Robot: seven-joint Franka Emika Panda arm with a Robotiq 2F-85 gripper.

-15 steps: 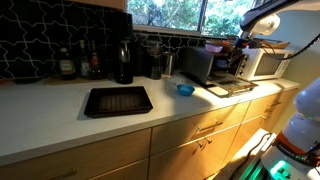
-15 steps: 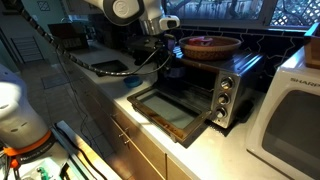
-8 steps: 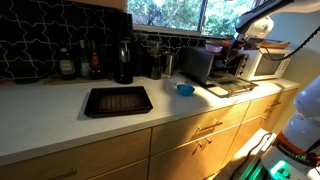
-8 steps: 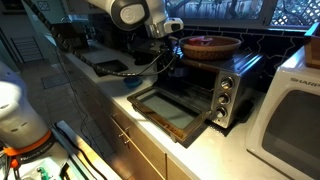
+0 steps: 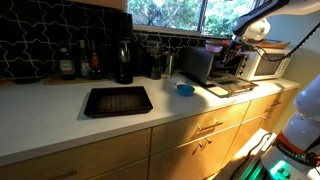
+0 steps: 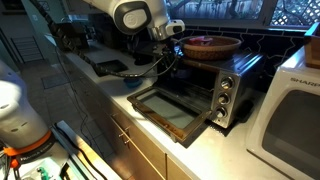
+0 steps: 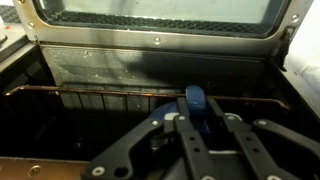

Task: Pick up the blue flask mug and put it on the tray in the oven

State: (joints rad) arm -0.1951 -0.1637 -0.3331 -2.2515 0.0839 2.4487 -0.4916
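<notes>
Silver-and-black oven [image 6: 205, 80] stands open, glass door [image 6: 172, 112] dropped flat. Gripper [image 7: 196, 118] is partly open around the blue flask mug [image 7: 194, 100], at the oven's mouth. Lettering on the neighbouring white microwave [image 6: 295, 110] probably reads "SHARP".

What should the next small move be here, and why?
Probably close the fingers on the mug's handle to grip it. In the wrist view the blue mug's handle looks to be between the open fingers, not yet gripped. The rack shows behind it, and the door lies open, so the way in seems free.
</notes>
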